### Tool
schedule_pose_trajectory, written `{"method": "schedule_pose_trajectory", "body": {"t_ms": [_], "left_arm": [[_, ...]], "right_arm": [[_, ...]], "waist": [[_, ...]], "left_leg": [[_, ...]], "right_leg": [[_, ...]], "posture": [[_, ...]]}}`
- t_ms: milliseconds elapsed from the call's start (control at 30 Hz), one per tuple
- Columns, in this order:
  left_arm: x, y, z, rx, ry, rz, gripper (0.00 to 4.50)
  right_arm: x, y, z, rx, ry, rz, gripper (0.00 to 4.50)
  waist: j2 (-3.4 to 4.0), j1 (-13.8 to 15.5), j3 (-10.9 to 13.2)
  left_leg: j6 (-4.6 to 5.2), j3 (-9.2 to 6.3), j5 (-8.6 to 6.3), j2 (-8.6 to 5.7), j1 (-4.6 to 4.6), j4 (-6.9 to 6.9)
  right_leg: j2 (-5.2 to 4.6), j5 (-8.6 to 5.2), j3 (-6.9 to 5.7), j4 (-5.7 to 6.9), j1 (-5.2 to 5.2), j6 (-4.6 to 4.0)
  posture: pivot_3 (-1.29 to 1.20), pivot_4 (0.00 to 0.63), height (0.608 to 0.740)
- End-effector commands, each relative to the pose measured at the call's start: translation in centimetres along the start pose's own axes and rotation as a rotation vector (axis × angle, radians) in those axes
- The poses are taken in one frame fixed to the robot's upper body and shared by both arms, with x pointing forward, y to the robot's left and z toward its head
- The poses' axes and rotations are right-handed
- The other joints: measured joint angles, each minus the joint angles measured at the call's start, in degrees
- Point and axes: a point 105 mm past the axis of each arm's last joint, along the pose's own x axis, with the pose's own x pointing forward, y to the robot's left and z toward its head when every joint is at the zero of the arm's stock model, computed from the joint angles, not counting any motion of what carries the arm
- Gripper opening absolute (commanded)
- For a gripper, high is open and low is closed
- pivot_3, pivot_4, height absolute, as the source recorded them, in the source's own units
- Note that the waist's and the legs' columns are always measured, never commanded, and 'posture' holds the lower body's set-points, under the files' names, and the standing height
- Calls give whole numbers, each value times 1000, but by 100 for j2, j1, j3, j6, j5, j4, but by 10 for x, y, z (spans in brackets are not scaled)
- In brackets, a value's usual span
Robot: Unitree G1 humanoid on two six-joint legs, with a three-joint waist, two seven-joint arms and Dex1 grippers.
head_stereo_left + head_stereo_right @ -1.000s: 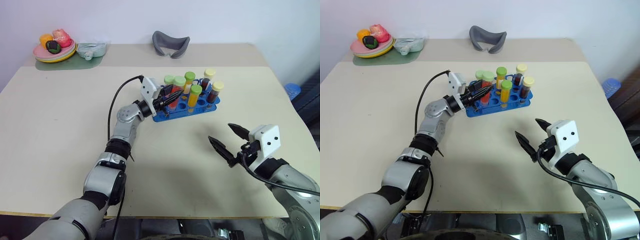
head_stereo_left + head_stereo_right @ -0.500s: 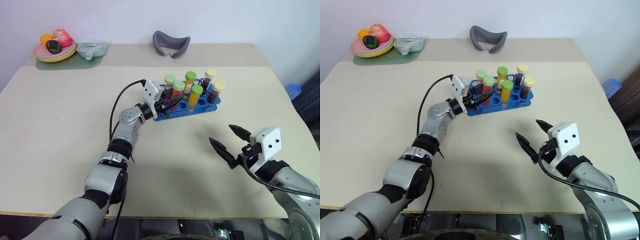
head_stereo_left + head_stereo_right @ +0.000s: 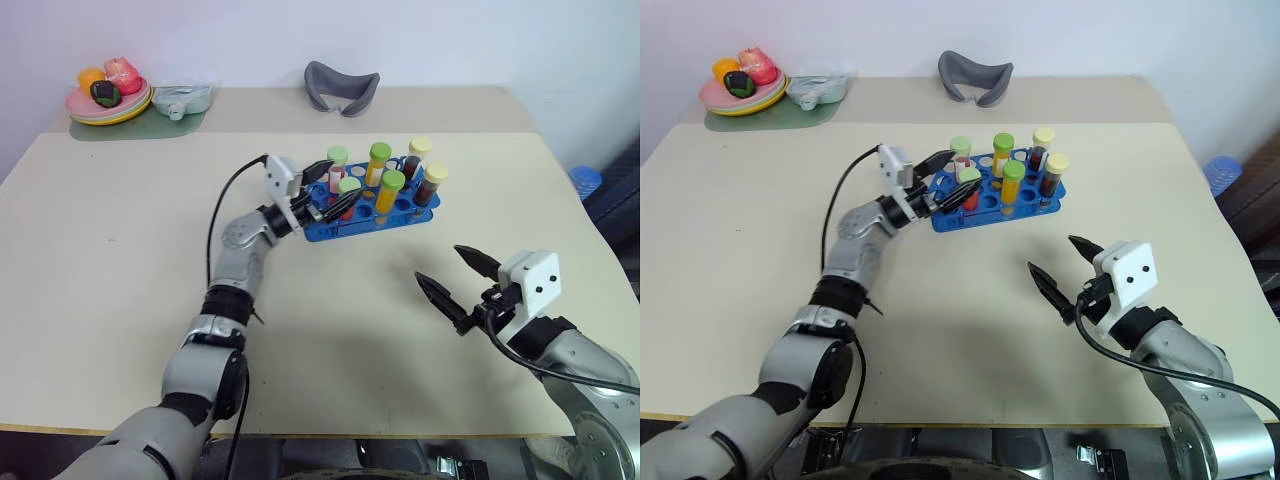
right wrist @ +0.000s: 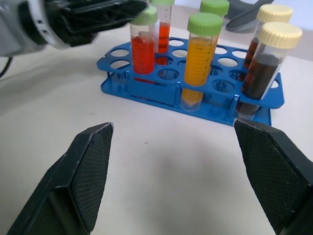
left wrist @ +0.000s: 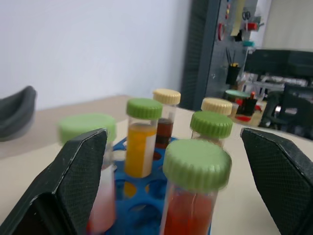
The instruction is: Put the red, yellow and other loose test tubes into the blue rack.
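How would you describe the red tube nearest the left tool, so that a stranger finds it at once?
Look at the beige table, then at the blue rack near its middle. At the rack's end nearest the open left tool stand two red tubes. It is the nearer, lower one, with orange-red liquid and a pale green cap, between the tool's fingers.

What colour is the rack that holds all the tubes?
Bright blue. The rack shows best in the right wrist view.

A plate of fruit (image 3: 108,98), a green dish (image 3: 182,99) and a grey curved object (image 3: 342,88) line the table's far edge.
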Motion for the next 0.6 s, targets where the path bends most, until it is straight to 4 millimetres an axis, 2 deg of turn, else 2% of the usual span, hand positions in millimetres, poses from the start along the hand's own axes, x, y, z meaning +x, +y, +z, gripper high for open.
{"method": "schedule_pose_trajectory", "body": {"t_ms": [33,200,300,433,600], "left_arm": [[-14,-3,16,37,-9,-24,4474],[-44,-11,15,77,90,-45,4474],[-64,-16,22,88,116,-62,4474],[-86,-22,29,84,189,-66,4474],[-116,-27,33,82,321,-54,4474]], "right_arm": [[2,6,6,-16,-20,34,4044],[1,7,1,-13,2,65,4044],[-3,7,-3,-14,23,74,4044],[-14,6,-8,-4,36,72,4044],[-37,3,-19,4,55,50,4044]], "waist": [[0,12,0],[0,33,0],[1,25,0],[2,22,1],[2,20,1]], "left_leg": [[0,0,0,0,0,0],[0,0,0,0,-5,2],[0,0,0,0,-5,2],[1,-1,-1,2,-4,0],[2,-1,-2,2,-3,-2]], "right_leg": [[0,0,0,0,0,0],[-4,0,0,-6,1,0],[-4,0,-1,-7,1,0],[-3,0,-1,-6,1,-1],[-3,-1,-1,-7,2,-1]], "posture": [[0,150,740],[0,150,740],[0,150,740],[0,150,740],[0,150,740]]}}
